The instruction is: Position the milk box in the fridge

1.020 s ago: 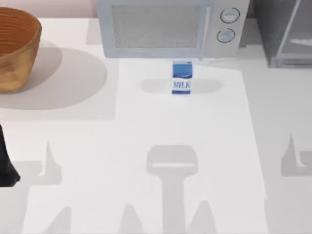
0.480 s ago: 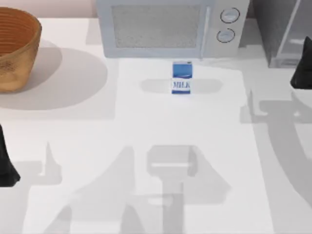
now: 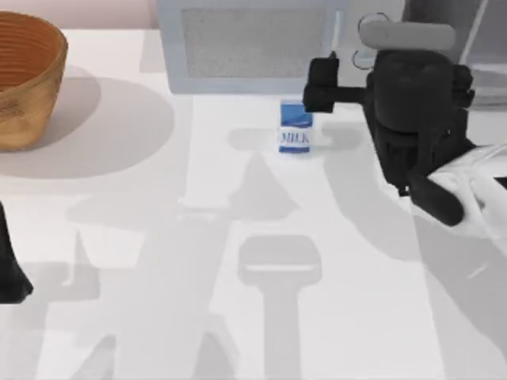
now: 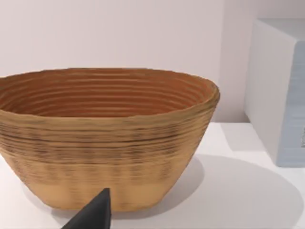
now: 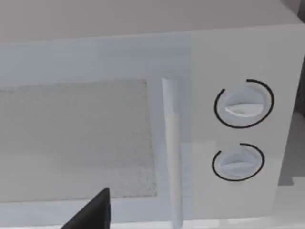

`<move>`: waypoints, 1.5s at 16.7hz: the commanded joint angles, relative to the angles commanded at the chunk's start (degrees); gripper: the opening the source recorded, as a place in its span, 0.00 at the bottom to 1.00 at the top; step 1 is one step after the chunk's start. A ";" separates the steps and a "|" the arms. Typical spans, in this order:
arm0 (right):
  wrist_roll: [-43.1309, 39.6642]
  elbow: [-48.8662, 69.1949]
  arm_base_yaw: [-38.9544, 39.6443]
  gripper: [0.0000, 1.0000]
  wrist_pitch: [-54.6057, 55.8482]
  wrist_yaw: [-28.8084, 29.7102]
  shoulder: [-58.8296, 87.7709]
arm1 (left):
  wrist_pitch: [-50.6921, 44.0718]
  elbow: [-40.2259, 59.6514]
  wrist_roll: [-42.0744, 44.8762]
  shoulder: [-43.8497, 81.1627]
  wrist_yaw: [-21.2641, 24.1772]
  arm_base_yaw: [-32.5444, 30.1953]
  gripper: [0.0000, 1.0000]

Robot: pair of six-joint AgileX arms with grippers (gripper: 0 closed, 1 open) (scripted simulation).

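Milk box (image 3: 295, 127) upright just before microwave (image 3: 253, 43), right pincer (image 3: 321, 85) above-right, grip state unclear.

Kitchen — microwave (image 3: 261, 47), fridge (image 3: 483, 32).

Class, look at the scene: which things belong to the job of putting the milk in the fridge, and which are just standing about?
Belong to the job:
milk box, upright before the microwave
fridge, far right corner
right gripper, above, beside the carton

Standing about:
microwave
wicker basket
left gripper, parked at the left edge
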 joint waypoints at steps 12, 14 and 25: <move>1.96 14.65 7.08 1.00 8.18 7.68 30.27 | 0.00 0.00 0.00 0.00 0.00 0.00 1.00; 1.96 14.65 7.08 1.00 8.18 7.68 30.27 | 0.00 0.00 0.00 0.00 0.00 0.00 1.00; 0.27 23.50 3.71 1.00 7.74 4.50 37.85 | 0.00 0.00 0.00 0.00 0.00 0.00 1.00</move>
